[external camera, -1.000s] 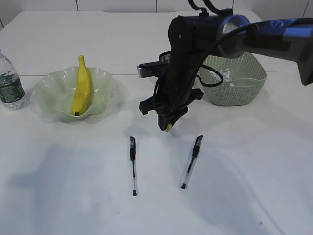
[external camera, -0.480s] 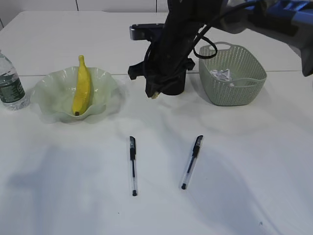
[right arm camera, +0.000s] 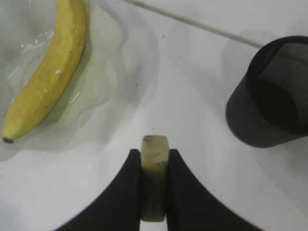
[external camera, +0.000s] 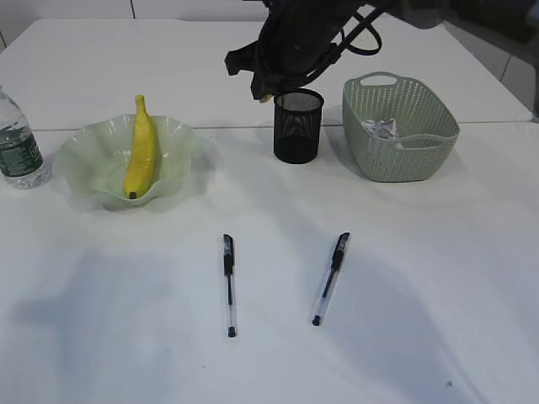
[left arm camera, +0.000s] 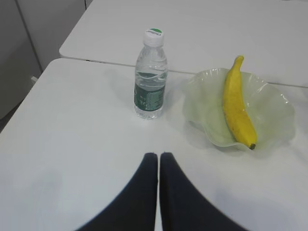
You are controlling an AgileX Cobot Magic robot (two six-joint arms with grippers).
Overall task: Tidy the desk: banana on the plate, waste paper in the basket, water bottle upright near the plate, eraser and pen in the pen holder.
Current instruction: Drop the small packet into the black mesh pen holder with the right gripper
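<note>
My right gripper is shut on the pale cream eraser. It hangs above the desk, up and left of the black mesh pen holder; in the exterior view the right gripper is near the top. The banana lies in the green plate. The water bottle stands upright left of the plate. Waste paper sits in the basket. Two pens lie at the front. My left gripper is shut and empty.
A seam between two tabletops runs behind the plate and basket. The right arm's dark body and cables hang over the back middle, above the pen holder.
The right arm has risen and swung back and left with the eraser, uncovering the pen holder. The left gripper has stayed put.
</note>
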